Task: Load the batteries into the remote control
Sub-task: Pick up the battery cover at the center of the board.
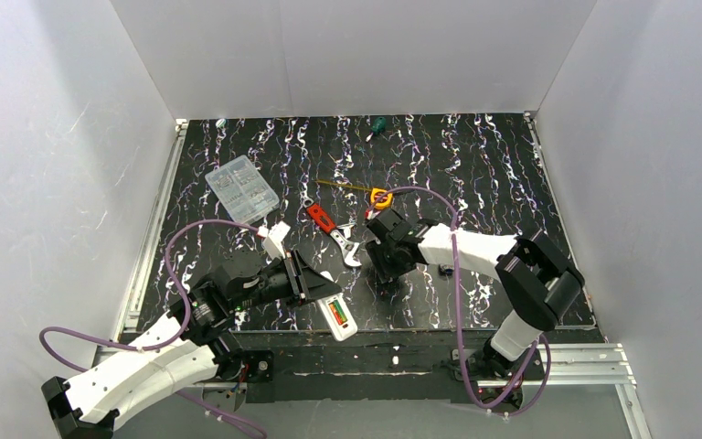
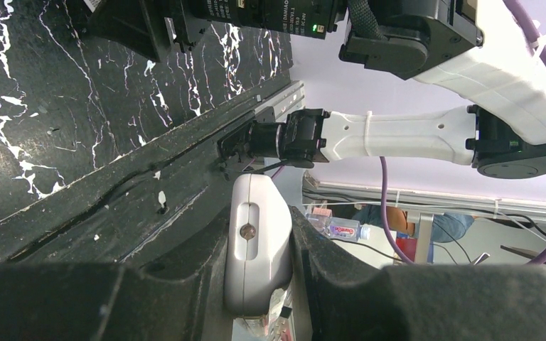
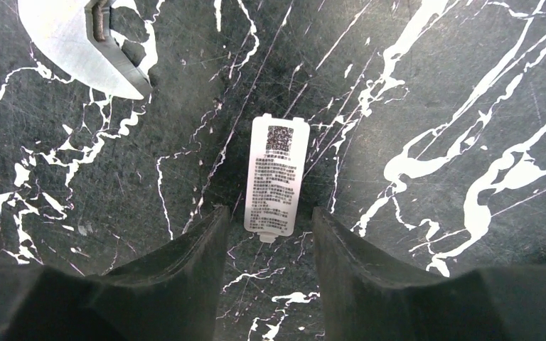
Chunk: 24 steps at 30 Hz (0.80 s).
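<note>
The remote (image 1: 340, 318) is at the near edge of the table (image 1: 475, 174), left of the middle, and the left gripper (image 1: 315, 288) holds it. The jaws are closed tight on its front and back faces, and its free end points to the near right. In the left wrist view the white body (image 2: 256, 241) sits between the two dark fingers (image 2: 185, 284), with a small round infrared emitter on the end facing the camera. The bay faces up, and the batteries (image 1: 335, 314) lie in it, showing green, yellow and red.

The right gripper (image 1: 384, 265) points down at the table, just right of the remote. Its fingers (image 3: 185, 270) are apart, and it holds nothing. A small white cover (image 3: 276, 174) lies flat on the table, with its near end between the fingertips. I cannot tell whether they touch it. The cover carries a square code at its far end and many lines of small print below it, too small to read.

The silver head of a wrench (image 3: 71, 35) lies far left of the cover. On a black housing (image 2: 270, 11) at the top of the left wrist view, the white letters seem to say "DAMIAO".
</note>
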Each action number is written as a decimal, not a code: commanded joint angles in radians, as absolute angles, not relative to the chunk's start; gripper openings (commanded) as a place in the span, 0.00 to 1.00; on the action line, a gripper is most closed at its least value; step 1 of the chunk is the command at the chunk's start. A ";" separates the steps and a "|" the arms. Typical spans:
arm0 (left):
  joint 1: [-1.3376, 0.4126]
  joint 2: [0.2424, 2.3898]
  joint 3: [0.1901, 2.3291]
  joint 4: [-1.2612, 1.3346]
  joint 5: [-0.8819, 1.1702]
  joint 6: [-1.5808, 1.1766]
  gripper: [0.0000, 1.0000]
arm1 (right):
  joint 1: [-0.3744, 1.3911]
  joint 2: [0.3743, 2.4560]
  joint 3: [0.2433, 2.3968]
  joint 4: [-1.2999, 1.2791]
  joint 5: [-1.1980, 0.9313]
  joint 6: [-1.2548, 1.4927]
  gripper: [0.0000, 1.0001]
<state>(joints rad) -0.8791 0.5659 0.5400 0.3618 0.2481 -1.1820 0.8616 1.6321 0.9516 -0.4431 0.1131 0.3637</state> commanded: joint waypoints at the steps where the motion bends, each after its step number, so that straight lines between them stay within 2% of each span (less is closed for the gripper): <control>1: -0.880 0.558 0.574 0.405 0.258 -1.187 0.00 | 0.879 1.660 0.973 -0.445 0.151 0.358 0.52; 5: -0.879 0.560 0.578 0.401 0.261 -1.186 0.00 | 0.894 1.673 0.984 -0.470 0.176 0.355 0.45; 11: -0.879 0.555 0.573 0.401 0.258 -1.186 0.00 | 0.906 1.679 0.994 -0.490 0.217 0.354 0.43; 16: -0.879 0.555 0.572 0.401 0.258 -1.187 0.00 | 0.908 1.678 1.000 -0.496 0.218 0.349 0.35; 20: -0.879 0.546 0.565 0.391 0.250 -1.182 0.00 | 0.910 1.645 1.002 -0.507 0.222 0.349 0.28; 24: -0.879 0.529 0.535 0.410 0.209 -1.181 0.00 | 0.910 1.567 1.023 -0.577 0.214 0.335 0.26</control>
<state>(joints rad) -0.8791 0.5579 0.5396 0.3611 0.2390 -1.1858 0.9051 1.6539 0.9802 -0.4839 0.1986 0.3576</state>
